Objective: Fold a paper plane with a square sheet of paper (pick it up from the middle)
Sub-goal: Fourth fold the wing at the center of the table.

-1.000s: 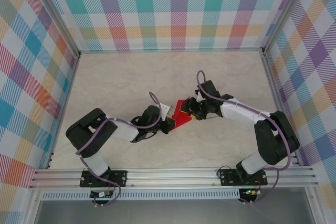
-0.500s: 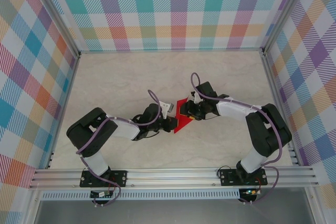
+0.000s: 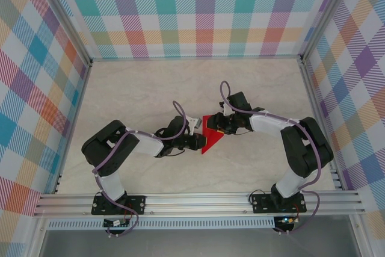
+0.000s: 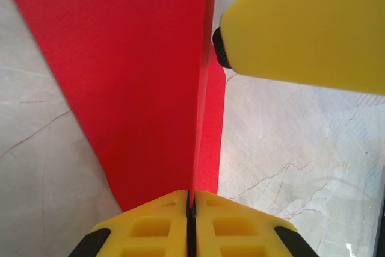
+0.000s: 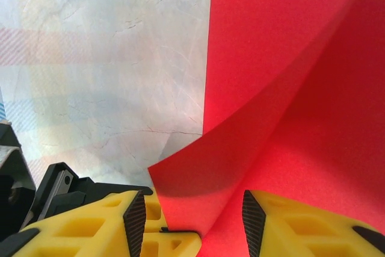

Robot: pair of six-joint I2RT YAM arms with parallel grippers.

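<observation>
At the middle of the table [image 3: 150, 88], the square sheet of paper [image 3: 209, 139] is doubled over, red outward, its crease running arm to arm. Left gripper [image 4: 191, 200] pinches the crease end. Right gripper [image 5: 194, 209] is spread, straddling the opposite edge, and probably takes the next grip.

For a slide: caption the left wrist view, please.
Left gripper pinched shut on the folded red paper, marble table behind.

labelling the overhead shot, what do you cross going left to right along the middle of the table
left arm → left gripper → red paper → right gripper → right arm
</observation>
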